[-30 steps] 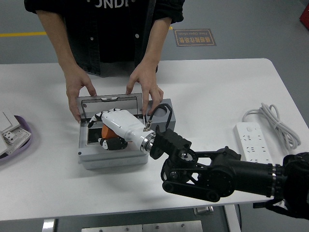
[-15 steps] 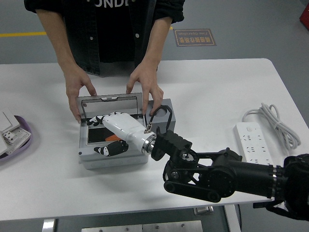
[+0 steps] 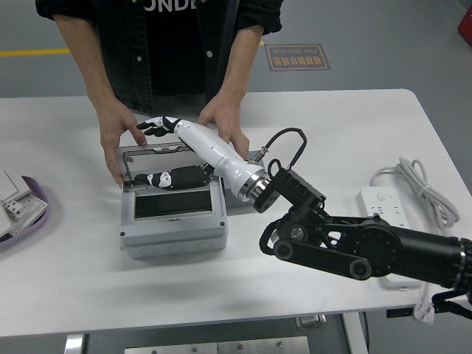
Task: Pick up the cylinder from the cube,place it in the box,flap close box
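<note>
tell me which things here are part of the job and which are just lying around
Part of the job:
- box, grey, interior dark
- lid, standing up at the back
- right hand, fingers spread above the lid's top edge
- person's hands, holding the box at the back

Lying about:
- power strip with its cord
- tray at the left edge

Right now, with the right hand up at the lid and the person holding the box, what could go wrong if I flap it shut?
1. The person's hands grip the box beside the raised lid; closing it could pinch their fingers.
2. The right hand has its fingers over the lid's top edge and its thumb below, so they might be trapped underneath as it falls.
</note>
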Action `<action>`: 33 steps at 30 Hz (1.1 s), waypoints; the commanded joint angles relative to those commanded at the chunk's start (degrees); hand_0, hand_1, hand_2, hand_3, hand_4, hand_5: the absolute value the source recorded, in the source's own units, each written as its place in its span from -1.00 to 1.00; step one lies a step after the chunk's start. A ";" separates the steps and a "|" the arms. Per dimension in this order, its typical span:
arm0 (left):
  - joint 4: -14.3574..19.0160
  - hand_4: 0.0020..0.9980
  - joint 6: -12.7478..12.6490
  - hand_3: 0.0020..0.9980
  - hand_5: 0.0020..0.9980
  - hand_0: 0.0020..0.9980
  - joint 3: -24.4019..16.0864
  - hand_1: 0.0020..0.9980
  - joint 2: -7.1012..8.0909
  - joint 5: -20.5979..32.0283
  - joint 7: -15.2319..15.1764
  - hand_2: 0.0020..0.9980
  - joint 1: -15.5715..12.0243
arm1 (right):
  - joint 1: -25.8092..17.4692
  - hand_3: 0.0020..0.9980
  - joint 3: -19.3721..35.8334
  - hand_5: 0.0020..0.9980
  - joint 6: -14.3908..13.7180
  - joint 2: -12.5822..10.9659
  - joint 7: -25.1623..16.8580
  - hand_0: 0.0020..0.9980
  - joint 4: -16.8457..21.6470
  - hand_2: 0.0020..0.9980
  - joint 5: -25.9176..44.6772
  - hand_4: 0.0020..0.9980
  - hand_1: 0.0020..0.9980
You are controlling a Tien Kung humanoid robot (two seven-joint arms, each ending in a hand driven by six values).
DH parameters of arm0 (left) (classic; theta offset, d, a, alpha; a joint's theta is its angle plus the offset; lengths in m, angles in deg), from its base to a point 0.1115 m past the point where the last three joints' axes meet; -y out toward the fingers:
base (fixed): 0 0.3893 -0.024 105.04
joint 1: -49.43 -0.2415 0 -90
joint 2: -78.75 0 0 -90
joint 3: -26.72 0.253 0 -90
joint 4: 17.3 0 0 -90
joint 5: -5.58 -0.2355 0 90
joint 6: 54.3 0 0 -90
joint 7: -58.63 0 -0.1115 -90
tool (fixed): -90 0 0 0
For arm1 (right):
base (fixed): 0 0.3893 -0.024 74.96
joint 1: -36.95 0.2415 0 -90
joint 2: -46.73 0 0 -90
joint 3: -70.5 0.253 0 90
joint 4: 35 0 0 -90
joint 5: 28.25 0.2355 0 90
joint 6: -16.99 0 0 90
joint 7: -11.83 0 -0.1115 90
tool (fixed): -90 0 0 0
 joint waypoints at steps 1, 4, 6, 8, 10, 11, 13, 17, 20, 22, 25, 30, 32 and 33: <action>-0.01 0.43 0.00 0.19 -0.72 0.03 -0.02 0.12 0.03 -0.01 0.01 0.10 0.04 | 0.97 0.61 -0.54 -0.22 -0.41 -0.33 -0.27 0.69 -0.72 0.49 0.55 0.88 0.49; 0.01 0.42 0.05 0.19 -0.72 0.03 -0.13 0.12 0.10 -0.15 0.08 0.10 0.09 | 3.16 0.53 -2.33 -0.25 -1.11 -0.65 -1.19 0.65 -3.28 0.41 2.54 0.82 0.42; 0.03 0.42 0.08 0.19 -0.72 0.03 -0.18 0.12 0.16 -0.25 0.12 0.10 0.14 | 4.36 0.53 -3.97 -0.25 -1.36 -0.38 -1.93 0.65 -5.61 0.41 4.41 0.82 0.42; 0.05 0.42 0.09 0.19 -0.72 0.03 -0.18 0.12 0.21 -0.30 0.12 0.10 0.24 | 5.11 0.47 -5.66 -0.26 -1.48 0.04 -2.51 0.59 -7.86 0.35 6.03 0.78 0.37; 0.09 0.42 0.10 0.19 -0.72 0.03 -0.14 0.12 0.27 -0.32 0.11 0.10 0.34 | 5.48 0.47 -7.14 -0.26 -1.47 0.42 -2.86 0.59 -9.44 0.35 7.18 0.78 0.37; 0.10 0.42 0.11 0.19 -0.72 0.03 -0.16 0.12 0.30 -0.37 0.12 0.10 0.39 | 5.56 0.47 -7.87 -0.26 -1.43 0.59 -2.97 0.59 -10.04 0.35 7.64 0.78 0.37; 0.11 0.42 0.11 0.19 -0.72 0.03 -0.19 0.12 0.33 -0.44 0.14 0.10 0.44 | 5.52 0.47 -8.88 -0.26 -1.35 0.77 -3.02 0.59 -10.57 0.35 8.12 0.78 0.37; 0.10 0.42 0.15 0.19 -0.73 0.03 -0.38 0.12 0.28 -0.69 0.27 0.10 0.37 | 4.83 0.46 -9.68 -0.28 -1.15 0.39 -2.42 0.57 -9.08 0.34 7.47 0.75 0.35; 0.09 0.41 0.14 0.19 -0.73 0.03 -0.41 0.11 0.18 -0.68 0.31 0.10 0.26 | 4.08 0.45 -9.44 -0.29 -1.19 -0.40 -1.36 0.55 -6.42 0.33 5.55 0.73 0.34; 0.07 0.41 0.13 0.19 -0.73 0.03 -0.44 0.11 0.09 -0.66 0.34 0.10 0.16 | 3.44 0.45 -9.16 -0.29 -1.46 -1.20 -0.30 0.55 -3.89 0.33 4.22 0.73 0.34; 0.04 0.41 0.11 0.19 -0.73 0.03 -0.44 0.11 0.02 -0.60 0.36 0.10 0.05 | 2.72 0.45 -9.26 -0.29 -1.78 -2.20 1.21 0.55 -0.27 0.33 2.86 0.73 0.34; 0.00 0.41 0.02 0.19 -0.74 0.03 -0.25 0.11 -0.01 -0.32 0.22 0.11 0.07 | 1.25 0.46 -10.60 -0.29 -1.12 -3.32 2.70 0.49 5.56 0.33 2.74 0.72 0.31; -0.02 0.41 0.00 0.19 -0.74 0.03 -0.23 0.11 -0.03 -0.30 0.19 0.11 0.07 | 0.67 0.47 -10.73 -0.35 -0.68 -3.57 2.81 0.30 6.94 0.33 3.14 0.60 0.28; -0.03 0.41 -0.02 0.19 -0.74 0.03 -0.21 0.11 -0.05 -0.26 0.17 0.11 0.05 | 0.35 0.47 -10.58 -0.35 -0.09 -3.72 2.80 0.30 7.47 0.33 3.48 0.60 0.28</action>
